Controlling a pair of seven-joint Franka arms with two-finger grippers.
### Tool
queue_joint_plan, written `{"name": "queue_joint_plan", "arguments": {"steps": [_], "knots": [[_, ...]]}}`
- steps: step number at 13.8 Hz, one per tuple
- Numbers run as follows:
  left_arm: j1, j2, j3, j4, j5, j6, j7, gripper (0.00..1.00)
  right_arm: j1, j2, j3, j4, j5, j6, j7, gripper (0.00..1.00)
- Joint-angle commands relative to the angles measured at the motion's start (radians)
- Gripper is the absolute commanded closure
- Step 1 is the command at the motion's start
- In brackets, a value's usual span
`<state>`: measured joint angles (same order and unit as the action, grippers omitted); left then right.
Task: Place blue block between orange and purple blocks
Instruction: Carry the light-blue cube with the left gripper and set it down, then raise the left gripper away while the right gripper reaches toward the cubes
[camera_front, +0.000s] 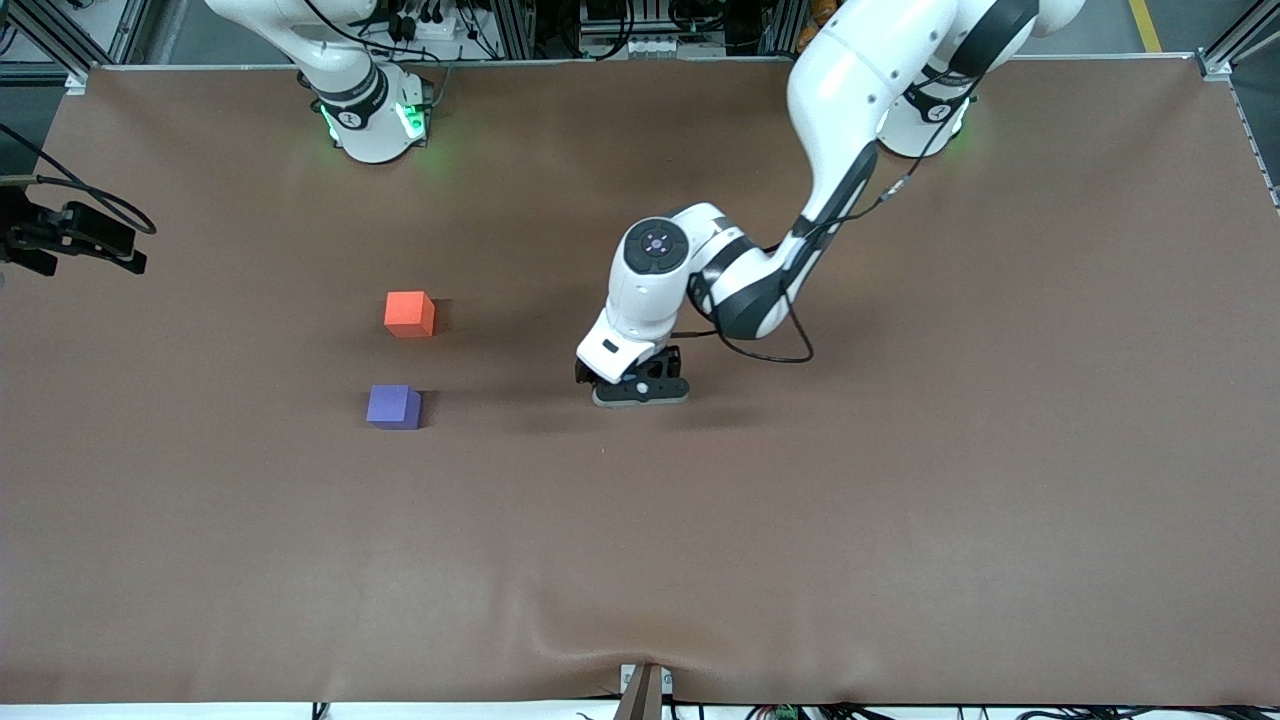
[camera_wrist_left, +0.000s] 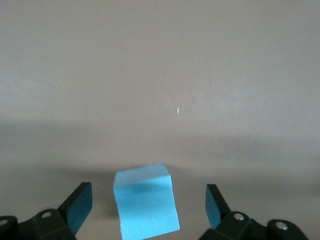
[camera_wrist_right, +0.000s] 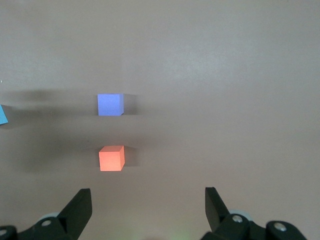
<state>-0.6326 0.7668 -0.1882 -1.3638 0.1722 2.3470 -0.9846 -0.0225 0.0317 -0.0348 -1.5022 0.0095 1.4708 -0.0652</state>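
1. A brown mat covers the counter (camera_front: 900, 500), with both arm bases along its edge farthest from the front camera.
2. The blue block (camera_wrist_left: 146, 201) sits on the mat below the spread fingers of the left end effector (camera_wrist_left: 149, 205), neither pad touching it; it is released, not grasped. It is hidden in the front view.
3. The purple block (camera_front: 394, 407) lies nearer the front camera than the orange block (camera_front: 409, 313), a gap between them, well apart from the blue block toward the right arm's end.
4. To do this well: square the tilted block between the pads, close evenly, lift, then lower into the gap without nudging either neighbour.
5. The left arm reaches across, wrist bent down. The right end effector (camera_wrist_right: 147, 210), open and empty, waits high up, well to the side of the orange block.
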Motion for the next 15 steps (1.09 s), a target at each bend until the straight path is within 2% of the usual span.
{"name": "queue_joint_plan", "arguments": {"steps": [1,6,10,13,15], "knots": [[0.065,-0.131,0.003,-0.026,-0.007,-0.118,0.009,0.0,-0.011,-0.004,0.006,-0.004,0.018,-0.003,-0.005,0.0],[0.23,-0.222,-0.004,-0.037,-0.007,-0.311,0.203,0.0,0.015,0.004,0.009,-0.004,0.023,-0.003,-0.004,0.0],[0.437,-0.261,-0.004,-0.075,-0.005,-0.57,0.618,0.0,0.093,0.037,0.009,0.014,0.035,0.006,0.005,0.0],[0.594,-0.267,0.0,-0.153,0.01,-0.655,0.851,0.0,0.133,0.065,0.009,0.026,0.062,0.009,0.007,0.0],[0.665,-0.331,-0.008,-0.277,0.021,-0.623,0.865,0.0,0.151,0.086,0.009,0.025,0.122,0.029,0.007,0.0]]}}
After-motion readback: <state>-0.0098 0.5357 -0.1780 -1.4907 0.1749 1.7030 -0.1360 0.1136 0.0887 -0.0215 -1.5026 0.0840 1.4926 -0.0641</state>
